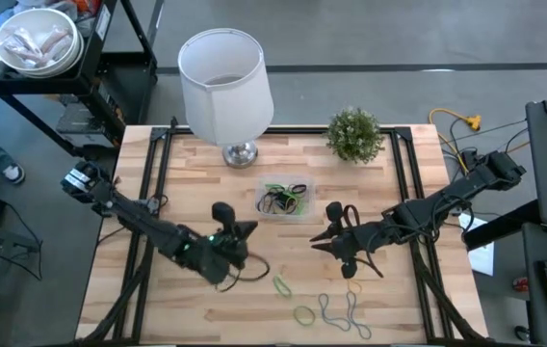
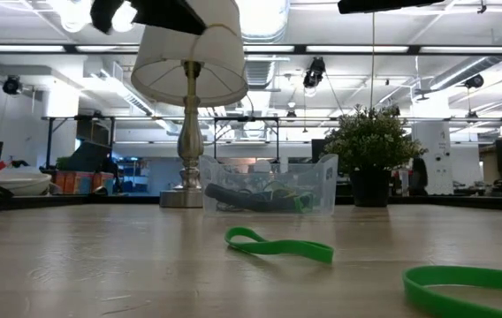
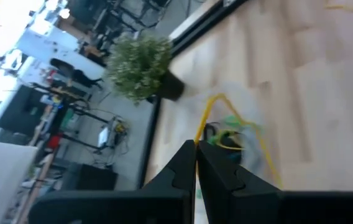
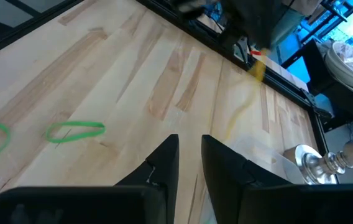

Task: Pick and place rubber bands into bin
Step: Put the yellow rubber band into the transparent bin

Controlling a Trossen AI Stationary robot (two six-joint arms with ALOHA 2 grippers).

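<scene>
several rubber bands (image 1: pixel 324 306) lie near right pincer (image 1: pixel 324 241).

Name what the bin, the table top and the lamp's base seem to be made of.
Bin: clear, glossy plastic, likely; the bands inside show through its walls.
Table top: pale wood, matt; jointed strips with visible grain.
Lamp base: polished metal, probably; silvery and mirror-shiny.

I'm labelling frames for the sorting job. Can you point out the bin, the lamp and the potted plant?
bin (image 1: pixel 284 200): high view, on its clear rim.
lamp (image 1: pixel 223 75): high view, on the white shade's wall.
potted plant (image 1: pixel 354 133): high view, on its foliage.
</scene>
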